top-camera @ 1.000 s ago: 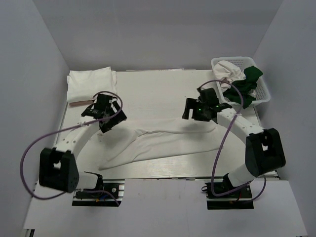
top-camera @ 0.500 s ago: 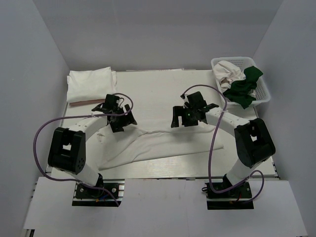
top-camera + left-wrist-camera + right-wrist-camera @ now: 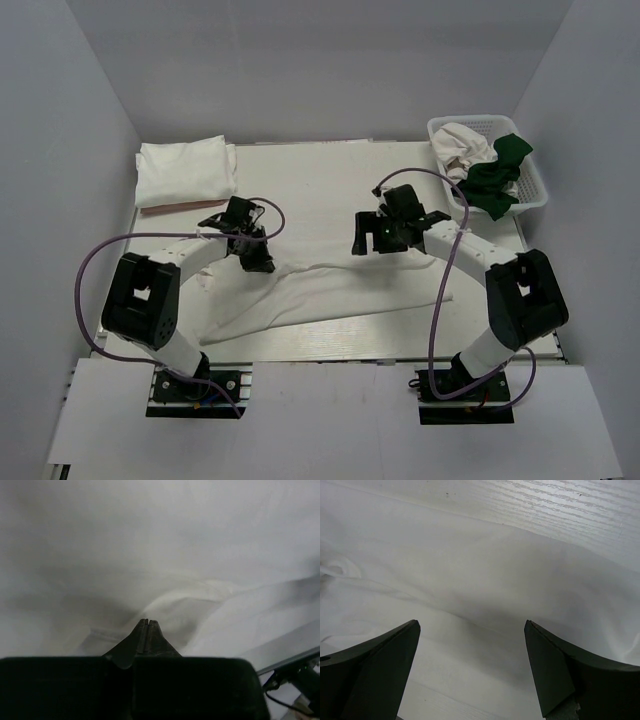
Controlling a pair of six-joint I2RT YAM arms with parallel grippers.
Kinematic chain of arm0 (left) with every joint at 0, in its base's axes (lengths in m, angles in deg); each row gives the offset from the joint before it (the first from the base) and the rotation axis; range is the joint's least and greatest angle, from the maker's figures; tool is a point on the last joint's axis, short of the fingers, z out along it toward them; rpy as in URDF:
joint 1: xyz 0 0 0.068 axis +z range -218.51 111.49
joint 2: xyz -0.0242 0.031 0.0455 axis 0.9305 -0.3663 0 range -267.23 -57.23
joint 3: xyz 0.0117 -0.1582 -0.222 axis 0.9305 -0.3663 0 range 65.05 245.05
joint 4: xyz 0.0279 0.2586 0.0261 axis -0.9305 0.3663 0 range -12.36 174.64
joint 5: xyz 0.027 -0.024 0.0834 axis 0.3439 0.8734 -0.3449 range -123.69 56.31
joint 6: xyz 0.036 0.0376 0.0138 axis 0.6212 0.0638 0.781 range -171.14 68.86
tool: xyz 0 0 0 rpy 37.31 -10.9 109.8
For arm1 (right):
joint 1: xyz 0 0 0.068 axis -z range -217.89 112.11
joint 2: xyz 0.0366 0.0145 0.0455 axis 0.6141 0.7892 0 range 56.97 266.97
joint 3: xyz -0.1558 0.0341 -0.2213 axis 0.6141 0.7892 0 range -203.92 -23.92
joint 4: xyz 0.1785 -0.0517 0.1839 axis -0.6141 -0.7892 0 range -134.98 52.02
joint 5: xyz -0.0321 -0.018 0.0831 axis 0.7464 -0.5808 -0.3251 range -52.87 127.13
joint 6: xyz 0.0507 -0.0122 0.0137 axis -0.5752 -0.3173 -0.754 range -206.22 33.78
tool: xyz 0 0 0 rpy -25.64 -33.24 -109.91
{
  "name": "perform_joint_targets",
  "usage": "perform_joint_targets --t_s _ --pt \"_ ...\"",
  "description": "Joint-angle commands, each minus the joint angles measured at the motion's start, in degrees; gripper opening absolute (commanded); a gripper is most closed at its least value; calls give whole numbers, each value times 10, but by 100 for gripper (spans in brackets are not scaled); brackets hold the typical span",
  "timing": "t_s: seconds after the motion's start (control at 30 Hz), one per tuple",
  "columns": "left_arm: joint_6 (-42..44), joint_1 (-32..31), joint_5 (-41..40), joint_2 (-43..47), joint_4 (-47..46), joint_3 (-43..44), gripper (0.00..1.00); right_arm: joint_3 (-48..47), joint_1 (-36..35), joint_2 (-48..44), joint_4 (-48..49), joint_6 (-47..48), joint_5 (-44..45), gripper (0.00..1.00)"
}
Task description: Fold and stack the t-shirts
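A white t-shirt [image 3: 340, 290] lies stretched out and rumpled across the near half of the table. My left gripper [image 3: 258, 264] is down on its upper left edge; in the left wrist view the left gripper [image 3: 146, 621] is shut, with a ridge of the cloth [image 3: 175, 602] bunched at the tips. My right gripper [image 3: 378, 243] hovers over the shirt's upper middle edge. In the right wrist view the right gripper [image 3: 471, 623] is wide open above the white cloth [image 3: 470, 580], with nothing between the fingers. A folded white t-shirt stack [image 3: 185, 172] sits at the back left.
A white lattice basket [image 3: 540, 190] at the back right holds a crumpled white shirt [image 3: 465, 145] and a dark green one [image 3: 495, 180]. A thin brown strip [image 3: 165, 208] shows under the folded stack. Grey walls close in on three sides.
My left gripper moved right and down onto the shirt's left edge and went from open to shut. My right gripper swung left over the shirt, then eased back slightly, staying open.
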Motion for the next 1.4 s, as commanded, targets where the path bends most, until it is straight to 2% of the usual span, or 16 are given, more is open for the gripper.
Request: perform_joint_targets --t_s 0.0,0.1,0.3,0.43,0.63,0.67,0.73,0.77,0.83,0.93,1.1,1.2,1.23,1.37 --pt "18 -12 62 33 34 -8 0 5 1 -23 -12 5 26 90" --pt "34 -36 138 33 63 -25 0 10 2 -31 -16 6 42 90" --pt "40 -89 212 52 78 -46 4 20 2 -52 -24 17 72 90" --pt "64 -125 225 27 133 -4 11 22 3 -60 -30 18 78 90" --pt "102 -141 158 84 218 60 24 9 -7 -60 -19 59 45 90" --pt "89 -135 90 94 218 68 45 2 -18 -57 -5 62 38 90" --pt "32 -122 7 120 225 82 100 -19 -36 -34 25 72 6 90" --pt "8 -122 -100 120 233 89 100 -26 -51 -23 29 73 -15 90" --pt "-52 -107 -182 109 233 96 100 -65 -74 26 33 77 -28 90" --pt "-103 -73 -237 85 239 102 100 -110 -102 82 29 80 -28 90" --pt "-127 -11 -197 50 144 40 100 -126 -121 138 25 59 -42 90" --pt "-132 25 -192 18 129 30 100 -102 -135 136 14 76 -44 90" --pt "-132 40 -185 7 117 11 100 -97 -141 126 14 112 -40 90" --pt "-132 83 -173 -40 85 4 100 -67 -153 124 -39 152 -7 90"
